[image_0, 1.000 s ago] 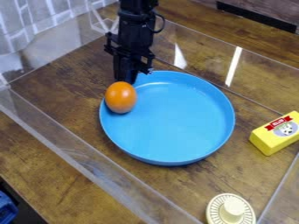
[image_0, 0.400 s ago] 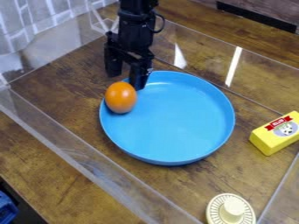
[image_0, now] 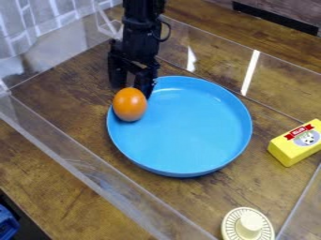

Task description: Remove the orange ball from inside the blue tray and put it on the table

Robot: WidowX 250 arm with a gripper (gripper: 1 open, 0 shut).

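The orange ball (image_0: 128,103) rests just inside the left rim of the blue tray (image_0: 194,131), a large round dish on the dark wood table (image_0: 69,98). My gripper (image_0: 129,77) points straight down right behind the ball, close to the tray's far-left rim. Its black fingers (image_0: 114,73) stand apart with nothing between them. The ball is untouched, with a small gap between it and the fingertips.
A yellow rectangular block (image_0: 296,142) lies to the right of the tray. A cream round disc (image_0: 249,225) sits at the bottom edge. Clear plastic walls (image_0: 51,141) border the tabletop on the left and front.
The jaws have gone from shut to open, and the gripper has edged slightly left. The ball and tray have stayed where they were.
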